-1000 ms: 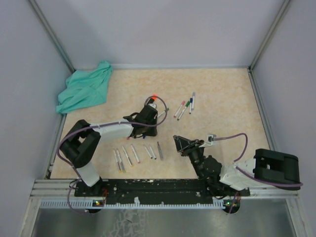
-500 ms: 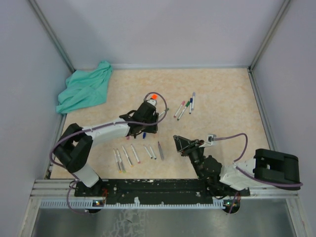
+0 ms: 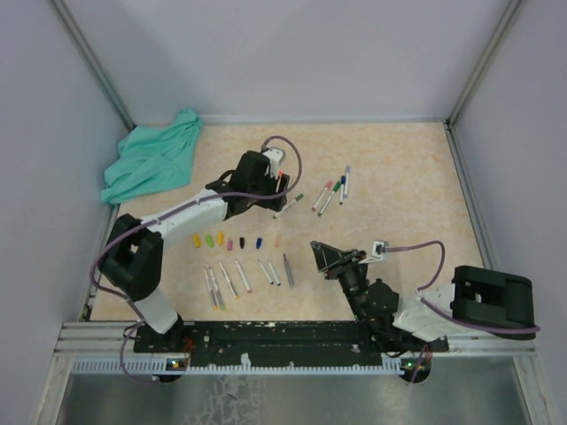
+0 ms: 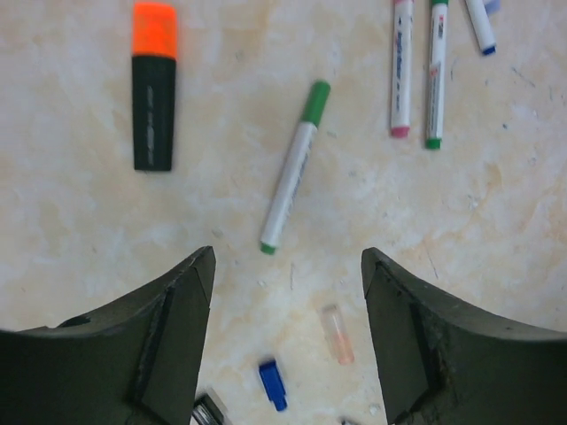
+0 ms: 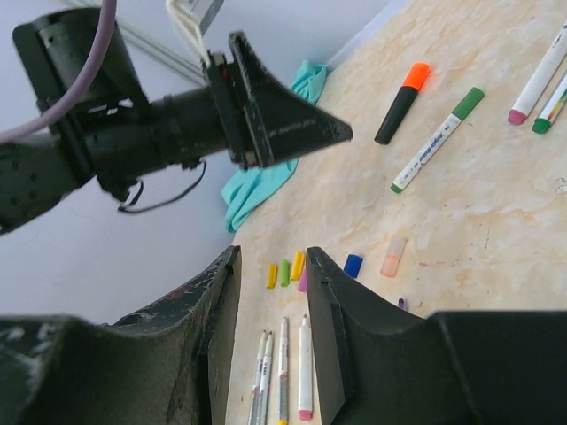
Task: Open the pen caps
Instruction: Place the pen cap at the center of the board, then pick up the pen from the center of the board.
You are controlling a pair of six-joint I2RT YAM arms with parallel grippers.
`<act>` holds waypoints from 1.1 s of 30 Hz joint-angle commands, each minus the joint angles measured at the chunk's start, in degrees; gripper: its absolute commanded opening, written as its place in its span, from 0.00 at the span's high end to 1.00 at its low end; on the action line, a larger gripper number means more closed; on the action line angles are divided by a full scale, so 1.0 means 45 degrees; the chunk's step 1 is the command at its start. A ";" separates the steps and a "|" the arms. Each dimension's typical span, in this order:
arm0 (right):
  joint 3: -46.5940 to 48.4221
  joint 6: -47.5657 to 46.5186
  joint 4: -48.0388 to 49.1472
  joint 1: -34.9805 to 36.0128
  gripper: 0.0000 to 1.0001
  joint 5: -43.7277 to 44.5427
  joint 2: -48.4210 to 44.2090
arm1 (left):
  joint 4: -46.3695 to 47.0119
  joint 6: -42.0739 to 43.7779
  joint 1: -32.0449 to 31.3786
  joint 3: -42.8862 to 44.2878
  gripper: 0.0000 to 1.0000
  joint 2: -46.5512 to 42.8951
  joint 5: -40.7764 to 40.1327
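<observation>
Looking down past the left gripper (image 4: 288, 266), finding it released, fingers spread wide with nothing between them. Seeing a blue cap (image 4: 273, 383) and a translucent pinkish cap (image 4: 337, 334) lying right under that gap, a capped green pen (image 4: 291, 177) just ahead of the fingertips, and a black highlighter (image 4: 153, 97) farther ahead and off to one side, still wearing its orange cap (image 4: 154, 31). Not getting the remaining pen caps (image 3: 229, 243) from there; picking them up from above, as a loose row of yellow, green, pink, black and blue lying apart from any pen, behind the left gripper toward the arm bases and off to the left of the right gripper (image 3: 323, 257). Peering through the right gripper's narrow gap in its own wrist view, finding it slightly parted and grasping nothing, with the same row lying ahead of it. Resting on a beige marbled worktop (image 3: 407, 168) closed in by pale grey walls (image 3: 292, 53), with a teal cloth (image 3: 151, 159) bunched well away from both grippers, four capped pens (image 3: 332, 190) just right of the left gripper, and bare barrels (image 3: 239, 276) lined up nearer the bases than the caps. Comparing with a second ago: noting the left gripper having pulled away from the row toward the highlighter and widened, uncovering caps it was hiding; noting the right gripper keeping its place and gap.
</observation>
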 commanded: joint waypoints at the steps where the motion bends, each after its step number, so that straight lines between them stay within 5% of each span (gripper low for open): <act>1: -0.0650 0.0251 0.1407 0.0051 0.64 0.0591 0.0277 | -0.1252 0.1502 0.0308 0.2263 0.31 0.1644 0.1141; 5: -0.0777 0.0287 0.1752 0.0051 0.64 0.0589 0.0418 | -0.3396 0.2377 0.0336 0.4665 0.45 0.3784 0.1260; 11: -0.0852 0.0393 0.1899 0.0051 0.64 0.0655 0.0511 | -0.5955 0.3354 0.0324 0.7743 0.50 0.6175 0.1545; 33: -0.0832 0.0412 0.1860 0.0051 0.64 0.0622 0.0560 | -0.6430 0.3580 0.0227 0.8288 0.63 0.7328 0.2137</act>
